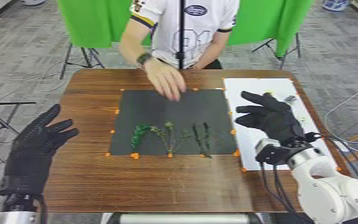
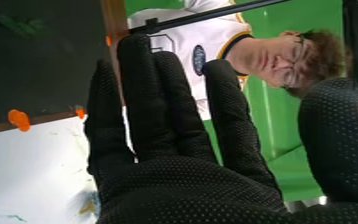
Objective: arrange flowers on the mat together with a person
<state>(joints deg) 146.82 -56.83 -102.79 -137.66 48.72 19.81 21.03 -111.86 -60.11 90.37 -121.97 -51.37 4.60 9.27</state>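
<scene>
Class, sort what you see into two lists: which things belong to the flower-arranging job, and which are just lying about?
Part of the job:
dark mat
green sprigs on it
white sheet beside it
person's hand
right robot hand
left robot hand

Just there:
green backdrop
black stand at the far left
</scene>
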